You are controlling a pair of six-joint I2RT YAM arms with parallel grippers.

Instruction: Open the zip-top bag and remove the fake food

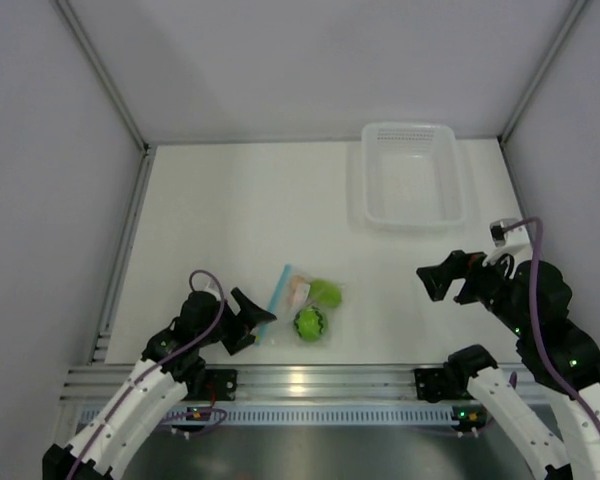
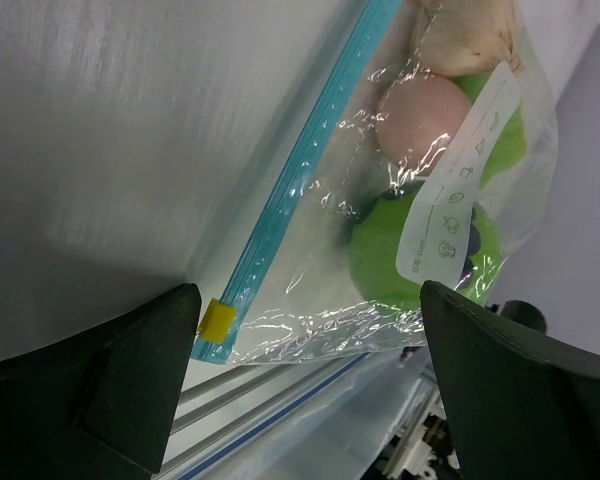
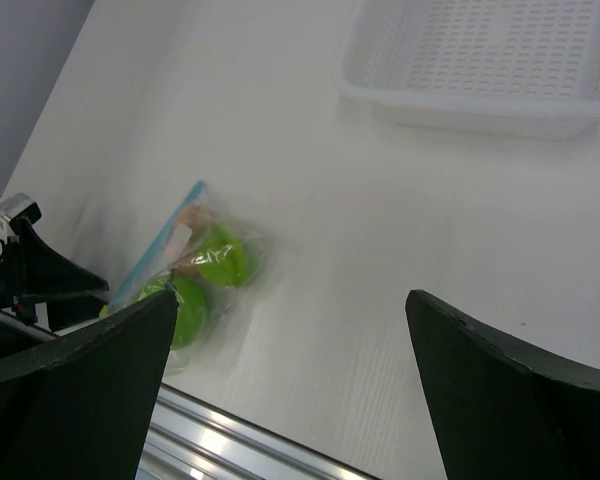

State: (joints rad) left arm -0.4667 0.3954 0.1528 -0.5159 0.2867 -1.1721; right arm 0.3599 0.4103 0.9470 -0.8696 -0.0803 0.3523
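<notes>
The zip-top bag (image 1: 305, 305) lies flat near the table's front edge, its light blue zip strip (image 1: 278, 290) along its left side. Inside it are the fake food pieces: a round green ball (image 1: 310, 325), a lime-green oval (image 1: 326, 292) and peach bits (image 1: 298, 290). My left gripper (image 1: 255, 322) is open just left of the bag's near corner. In the left wrist view the zip strip (image 2: 300, 180), its yellow slider tab (image 2: 217, 320) and the green ball (image 2: 420, 240) lie ahead of the left gripper (image 2: 308, 300). My right gripper (image 1: 448, 280) is open and empty, raised well to the right of the bag (image 3: 185, 275).
A white translucent basket (image 1: 412, 175) stands at the back right, also in the right wrist view (image 3: 490, 60). An aluminium rail (image 1: 310, 380) runs along the table's front edge, close in front of the bag. White walls close in the left, right and back sides.
</notes>
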